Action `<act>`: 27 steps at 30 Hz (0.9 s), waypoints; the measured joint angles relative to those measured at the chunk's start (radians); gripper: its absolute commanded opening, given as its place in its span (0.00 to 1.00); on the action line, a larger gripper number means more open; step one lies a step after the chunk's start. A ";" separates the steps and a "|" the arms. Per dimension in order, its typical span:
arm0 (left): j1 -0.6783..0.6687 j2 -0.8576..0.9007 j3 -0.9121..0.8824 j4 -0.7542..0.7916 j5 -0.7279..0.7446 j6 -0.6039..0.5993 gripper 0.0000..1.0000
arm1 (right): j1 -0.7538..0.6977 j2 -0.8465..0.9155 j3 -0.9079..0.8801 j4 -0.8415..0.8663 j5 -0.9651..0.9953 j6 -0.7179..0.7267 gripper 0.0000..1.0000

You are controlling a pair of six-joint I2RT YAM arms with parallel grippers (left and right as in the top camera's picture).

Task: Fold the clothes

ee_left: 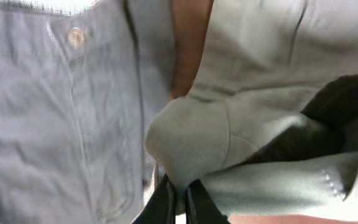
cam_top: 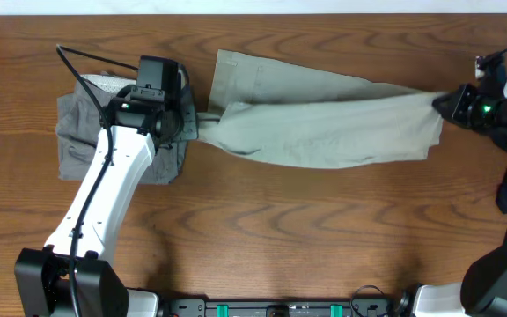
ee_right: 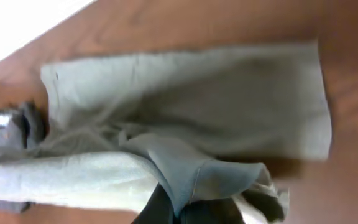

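Across the table (cam_top: 280, 238), khaki shorts (cam_top: 324, 128) run stretched between 2 clamped grips: left gripper (cam_top: 206, 115) on one end, right gripper (cam_top: 437, 100) on the opposite end, evidently tensioning the cloth flat for folding. Darker shorts (cam_top: 76, 132) lie at left.

You see soft, matt khaki cloth shorts (cam_top: 324, 123) in the middle, darker grey cloth shorts (cam_top: 73, 132) at the left, and a smooth wood counter (cam_top: 280, 233) with wavy grain.

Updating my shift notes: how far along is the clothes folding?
Done, apparently: the darker grey shorts lie folded at the left. In hand: the left gripper and right gripper pinch opposite ends of the khaki shorts, stretched across the table. Left: folding those.
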 measured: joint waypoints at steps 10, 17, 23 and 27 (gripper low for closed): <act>-0.006 0.000 0.000 0.174 0.017 0.000 0.06 | 0.006 0.219 0.000 0.290 -0.022 0.161 0.02; -0.002 0.001 0.000 0.184 0.003 0.000 0.06 | 0.001 0.378 0.000 0.307 -0.026 0.159 0.38; -0.002 0.001 0.000 0.184 -0.002 0.000 0.06 | 0.000 0.368 0.000 0.162 -0.080 0.041 0.42; -0.002 0.001 0.000 0.184 -0.002 -0.004 0.06 | 0.002 0.363 -0.001 0.004 -0.086 -0.046 0.41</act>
